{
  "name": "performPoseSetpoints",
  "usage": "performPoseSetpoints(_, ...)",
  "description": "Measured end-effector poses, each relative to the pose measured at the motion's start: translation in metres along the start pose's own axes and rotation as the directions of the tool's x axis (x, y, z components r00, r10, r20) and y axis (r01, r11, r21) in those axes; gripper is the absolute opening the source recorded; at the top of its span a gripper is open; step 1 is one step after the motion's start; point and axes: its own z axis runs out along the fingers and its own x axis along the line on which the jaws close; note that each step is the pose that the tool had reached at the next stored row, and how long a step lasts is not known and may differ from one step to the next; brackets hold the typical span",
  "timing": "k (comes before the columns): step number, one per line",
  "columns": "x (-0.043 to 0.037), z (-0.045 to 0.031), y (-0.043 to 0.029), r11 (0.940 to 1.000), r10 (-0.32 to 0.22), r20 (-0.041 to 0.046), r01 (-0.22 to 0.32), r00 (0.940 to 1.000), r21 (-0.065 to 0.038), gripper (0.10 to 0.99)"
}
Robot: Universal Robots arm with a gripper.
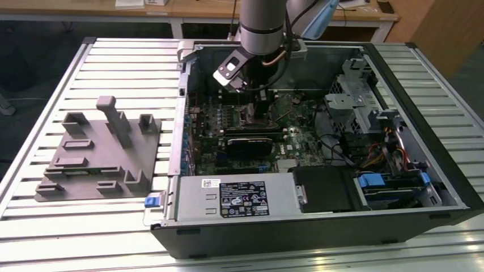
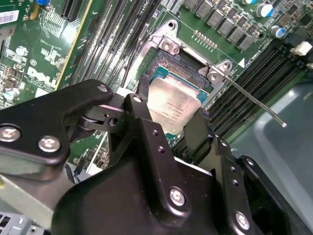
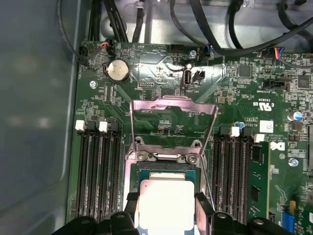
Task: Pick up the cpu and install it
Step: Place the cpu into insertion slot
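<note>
Fig. We see the black two-fingered gripper (image 2: 171, 105) clasping the small silvery square cpu (image 3: 165, 205) by opposite edges, seated in or just above the dark open socket frame (image 3: 168, 169) (metal bracket (image 3: 173, 104) raised). Any tilt or offset, we judge, risks bending socket pins.

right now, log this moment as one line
gripper: over socket, at cpu | cpu: at socket, seating unclear | load plate: raised | grip: unclear
</note>
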Motion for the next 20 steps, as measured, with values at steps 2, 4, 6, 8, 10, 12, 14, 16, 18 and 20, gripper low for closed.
performPoseSetpoints(2, 0.0001, 0.0030, -0.0002, 1.0000, 0.002, 0.0000, -0.002, 1.0000, 0.000, 0.541)
performPoseSetpoints(4, 0.0003, 0.0054, -0.0003, 1.0000, 0.004, 0.0002, -0.004, 1.0000, 0.000, 0.541)
performPoseSetpoints(6, 0.0004, 0.0066, -0.0004, 1.0000, 0.009, 0.0005, -0.009, 1.0000, 0.000, 0.541)
performPoseSetpoints(8, 0.0004, 0.0070, -0.0005, 0.9999, 0.016, 0.0010, -0.016, 0.9999, 0.000, 0.541)
performPoseSetpoints(10, 0.0005, 0.0081, -0.0011, 0.9998, 0.018, 0.0010, -0.018, 0.9998, 0.000, 0.541)
performPoseSetpoints(12, 0.0006, 0.0097, -0.0013, 0.9998, 0.017, 0.0009, -0.017, 0.9998, 0.000, 0.541)
performPoseSetpoints(14, 0.0010, 0.0112, -0.0014, 0.9998, 0.017, 0.0006, -0.017, 0.9998, 0.000, 0.541)
performPoseSetpoints(16, 0.0014, 0.0128, -0.0016, 0.9998, 0.017, 0.0006, -0.017, 0.9998, 0.000, 0.541)
performPoseSetpoints(18, 0.0015, 0.0140, -0.0020, 0.9998, 0.017, 0.0003, -0.017, 0.9998, 0.000, 0.541)
performPoseSetpoints(20, 0.0014, 0.0147, -0.0022, 0.9998, 0.017, -0.0001, -0.017, 0.9998, 0.000, 0.541)
